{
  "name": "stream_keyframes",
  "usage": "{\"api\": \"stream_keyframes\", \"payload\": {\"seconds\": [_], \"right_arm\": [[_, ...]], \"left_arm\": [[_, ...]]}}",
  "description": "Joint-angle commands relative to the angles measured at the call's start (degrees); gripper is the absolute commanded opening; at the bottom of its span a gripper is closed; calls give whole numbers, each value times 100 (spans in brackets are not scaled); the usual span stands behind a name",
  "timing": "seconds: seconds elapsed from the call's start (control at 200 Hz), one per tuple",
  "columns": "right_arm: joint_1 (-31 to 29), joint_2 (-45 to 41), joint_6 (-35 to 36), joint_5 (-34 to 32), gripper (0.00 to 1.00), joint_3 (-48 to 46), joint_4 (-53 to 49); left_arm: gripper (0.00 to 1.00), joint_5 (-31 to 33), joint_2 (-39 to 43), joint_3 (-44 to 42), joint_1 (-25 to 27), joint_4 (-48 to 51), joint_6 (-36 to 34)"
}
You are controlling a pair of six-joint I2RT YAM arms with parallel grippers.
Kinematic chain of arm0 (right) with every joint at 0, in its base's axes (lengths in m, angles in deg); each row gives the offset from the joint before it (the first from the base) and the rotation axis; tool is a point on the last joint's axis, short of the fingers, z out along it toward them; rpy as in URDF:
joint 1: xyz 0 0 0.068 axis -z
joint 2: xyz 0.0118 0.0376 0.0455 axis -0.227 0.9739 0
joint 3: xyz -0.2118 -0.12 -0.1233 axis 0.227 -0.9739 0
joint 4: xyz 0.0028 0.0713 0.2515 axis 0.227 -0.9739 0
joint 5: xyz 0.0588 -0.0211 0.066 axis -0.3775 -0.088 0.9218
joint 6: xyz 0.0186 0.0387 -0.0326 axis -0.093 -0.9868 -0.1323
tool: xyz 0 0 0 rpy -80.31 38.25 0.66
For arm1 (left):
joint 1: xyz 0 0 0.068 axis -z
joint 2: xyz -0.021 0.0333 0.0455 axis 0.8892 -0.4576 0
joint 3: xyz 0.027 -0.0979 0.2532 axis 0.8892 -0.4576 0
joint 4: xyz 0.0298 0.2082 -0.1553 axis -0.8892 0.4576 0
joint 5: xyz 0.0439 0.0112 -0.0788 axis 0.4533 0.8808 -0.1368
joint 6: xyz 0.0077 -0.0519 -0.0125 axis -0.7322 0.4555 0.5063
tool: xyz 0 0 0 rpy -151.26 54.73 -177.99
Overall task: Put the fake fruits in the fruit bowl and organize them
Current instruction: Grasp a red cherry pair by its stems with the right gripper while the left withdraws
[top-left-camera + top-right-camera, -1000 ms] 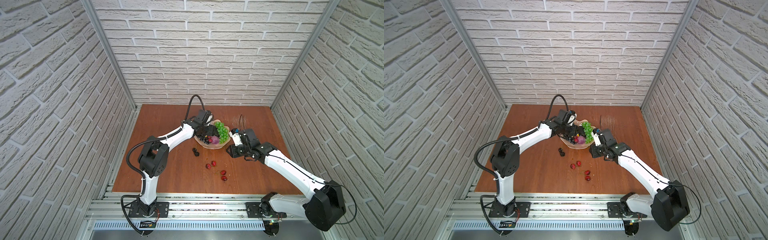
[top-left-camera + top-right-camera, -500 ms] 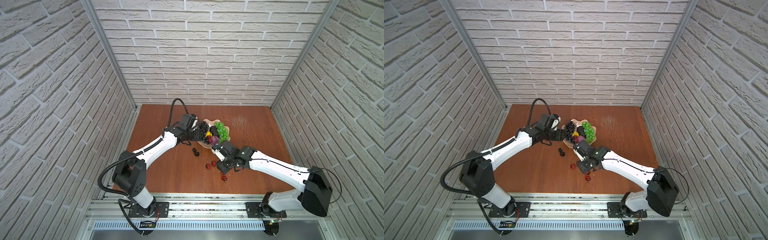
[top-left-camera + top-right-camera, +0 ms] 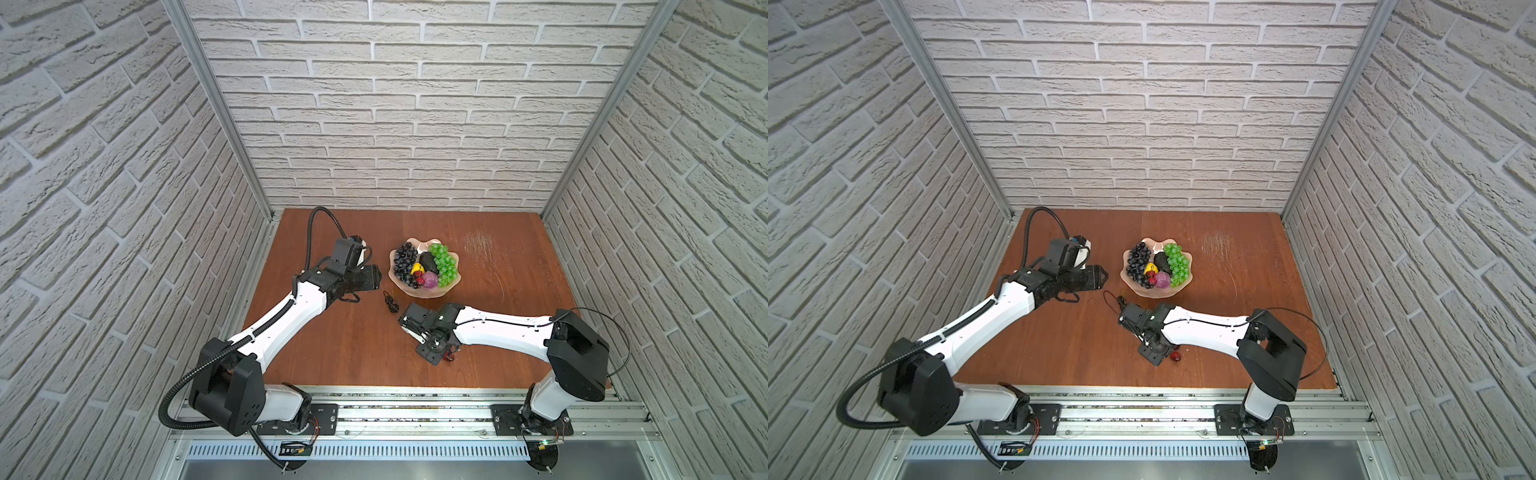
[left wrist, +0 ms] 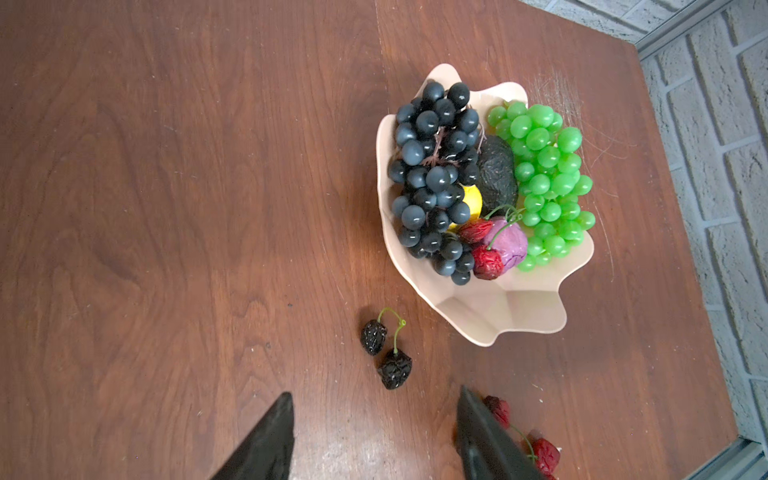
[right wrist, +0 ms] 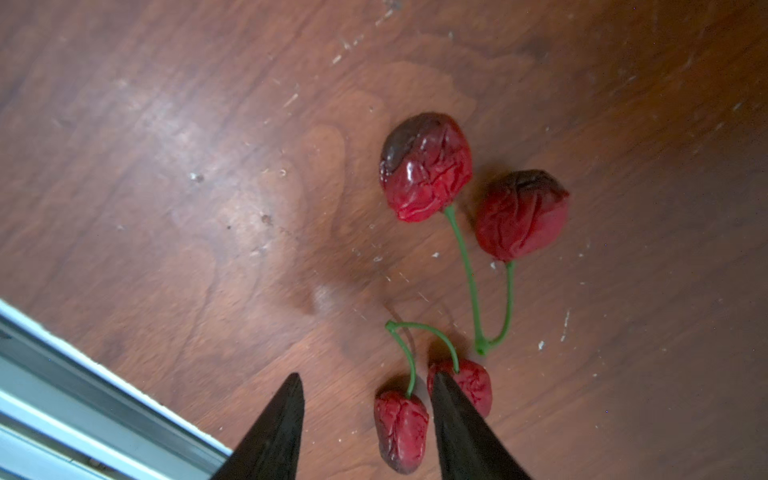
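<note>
Peach-pink scalloped fruit bowl (image 4: 498, 316) holding fruit | black stemmed cherries (image 4: 394, 369) beside it on wooden surface (image 4: 166, 208) | left tool (image 4: 375, 391) apart, empty | right tool (image 5: 365, 375) apart above red stemmed cherries (image 5: 424, 166)

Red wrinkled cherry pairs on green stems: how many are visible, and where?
3. One pair lies in the pale peach scalloped bowl. A second pair and a third pair lie on the brown wooden table, close to the open right gripper. More may be hidden in the bowl.

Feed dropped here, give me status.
Left gripper open, empty. Right gripper open above red cherries. Fruit bowl part loaded; black cherries out on table. Nothing blocking.
</note>
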Motion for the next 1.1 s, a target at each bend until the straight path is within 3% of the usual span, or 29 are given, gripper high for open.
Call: {"api": "stream_keyframes", "payload": {"seconds": [0.0, 0.46, 0.775, 0.825, 1.095], "right_arm": [[-31, 87, 12, -348, 52, 89, -109], [-33, 606, 64, -317, 41, 45, -18], [-23, 596, 56, -331, 17, 18, -2], [-23, 553, 65, -348, 6, 18, -7], [18, 130, 58, -360, 6, 101, -85]], "left_arm": [[63, 55, 109, -125, -86, -55, 64], [63, 38, 113, -183, -165, -41, 91], [63, 68, 163, -192, -198, -8, 109], [63, 73, 167, -187, -200, -10, 106], [63, 111, 188, -135, -200, 47, 127]]}}
